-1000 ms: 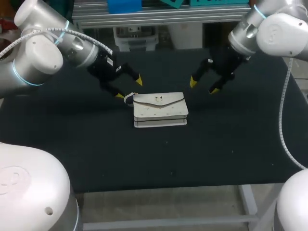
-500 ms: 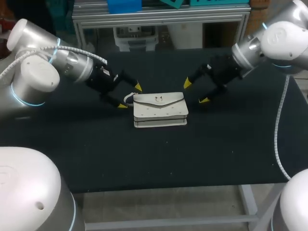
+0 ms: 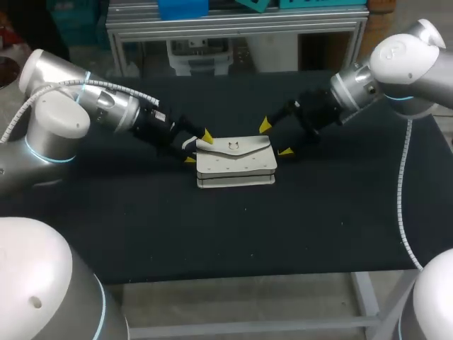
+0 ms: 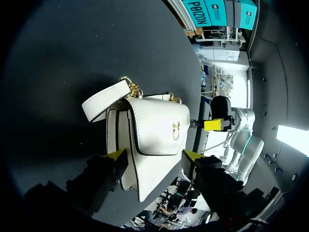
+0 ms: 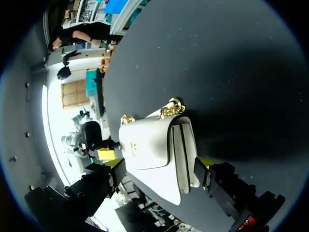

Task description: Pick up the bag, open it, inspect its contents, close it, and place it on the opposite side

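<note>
On your dark bench (image 3: 141, 227) the white bag (image 3: 235, 164) lies flat, long axis left to right, flap up; left gripper (image 3: 198, 147) and right gripper (image 3: 275, 138) stand open at its ends.

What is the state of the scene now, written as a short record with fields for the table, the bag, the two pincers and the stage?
table: dark top
bag: white, lying flat on the table, flap shut
left pincer: open, straddling the bag's strap end
right pincer: open, straddling the opposite end
stage: bag not yet lifted
</note>
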{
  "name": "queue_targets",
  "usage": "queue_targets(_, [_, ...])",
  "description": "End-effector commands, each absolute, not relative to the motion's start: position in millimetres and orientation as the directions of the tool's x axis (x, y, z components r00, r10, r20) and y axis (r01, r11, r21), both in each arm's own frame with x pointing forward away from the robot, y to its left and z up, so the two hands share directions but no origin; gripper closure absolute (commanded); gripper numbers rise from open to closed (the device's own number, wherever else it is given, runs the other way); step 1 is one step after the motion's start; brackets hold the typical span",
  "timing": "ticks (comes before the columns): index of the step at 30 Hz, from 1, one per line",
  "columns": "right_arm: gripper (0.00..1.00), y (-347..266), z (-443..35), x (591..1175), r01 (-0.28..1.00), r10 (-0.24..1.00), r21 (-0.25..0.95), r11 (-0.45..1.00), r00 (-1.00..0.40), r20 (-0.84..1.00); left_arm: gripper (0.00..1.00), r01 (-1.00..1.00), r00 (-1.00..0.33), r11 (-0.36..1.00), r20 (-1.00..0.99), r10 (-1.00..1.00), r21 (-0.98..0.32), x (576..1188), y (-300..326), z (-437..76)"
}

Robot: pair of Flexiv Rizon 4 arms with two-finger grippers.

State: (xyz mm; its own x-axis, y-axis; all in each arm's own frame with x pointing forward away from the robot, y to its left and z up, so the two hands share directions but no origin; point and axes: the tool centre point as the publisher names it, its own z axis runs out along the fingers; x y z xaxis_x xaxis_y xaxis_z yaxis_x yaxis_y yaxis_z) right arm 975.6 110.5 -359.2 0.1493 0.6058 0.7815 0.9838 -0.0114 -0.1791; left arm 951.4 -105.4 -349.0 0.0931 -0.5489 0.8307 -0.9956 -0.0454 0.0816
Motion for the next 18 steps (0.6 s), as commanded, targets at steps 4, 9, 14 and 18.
queue_targets(4, [0.45, 117, -367, 982, 0.984, 0.592, -0.175, -0.032, 0.160, 0.790, 0.24, -0.996, 0.088, -0.021, 0.840, -0.535, 0.091, 962, -109, -358])
queue_targets(9, [0.64, 122, -370, 987, 0.985, 0.576, -0.170, -0.042, 0.163, 0.801, 0.30, -0.994, 0.100, -0.024, 0.849, -0.519, 0.103, 965, -108, -362])
queue_targets(14, [0.58, 133, -378, 985, 0.982, 0.583, -0.188, -0.014, 0.161, 0.797, 0.54, -0.993, 0.109, -0.023, 0.853, -0.510, 0.113, 967, -109, -364])
queue_targets(18, [0.56, 133, -383, 984, 0.981, 0.575, -0.194, -0.020, 0.170, 0.800, 0.64, -0.993, 0.107, -0.016, 0.854, -0.510, 0.115, 967, -110, -366])
